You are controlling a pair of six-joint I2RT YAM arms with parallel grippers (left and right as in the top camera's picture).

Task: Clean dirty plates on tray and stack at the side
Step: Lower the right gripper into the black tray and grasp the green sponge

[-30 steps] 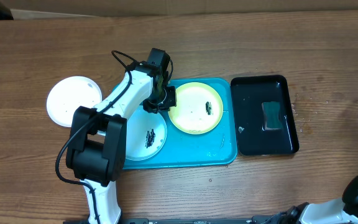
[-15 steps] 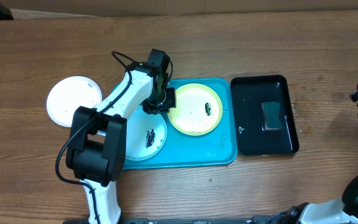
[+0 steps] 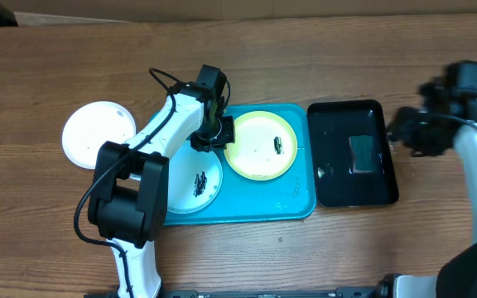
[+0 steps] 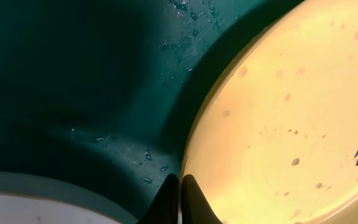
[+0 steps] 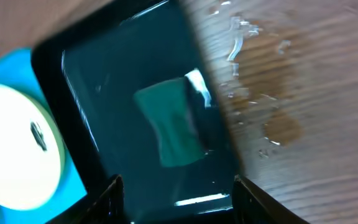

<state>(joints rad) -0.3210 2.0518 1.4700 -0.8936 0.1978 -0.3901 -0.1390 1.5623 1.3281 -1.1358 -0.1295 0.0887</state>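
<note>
Rim seems the best hold: the round lime-green plastic plate (image 4: 278,124) looks light, stiff and probably slippery from water. It lies in the large turquoise rectangular plastic tray (image 4: 73,74), just ahead of the left tool (image 4: 180,199). This tool is closed tight at the plate's edge; whether it nips the rim cannot be told. The right tool (image 5: 178,199) stands partly open and empty, with the green sponge (image 5: 169,127) in the glossy black rectangular tray (image 5: 98,81) below it.

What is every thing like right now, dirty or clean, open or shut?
green plate, on the blue tray, dark specks, rim pinched
blue plate, on the blue tray, dark specks
white plate, on the table, looks clean
sponge, lying in the black tray
left pincer, shut on the green plate
right pincer, open, near the black tray
</note>
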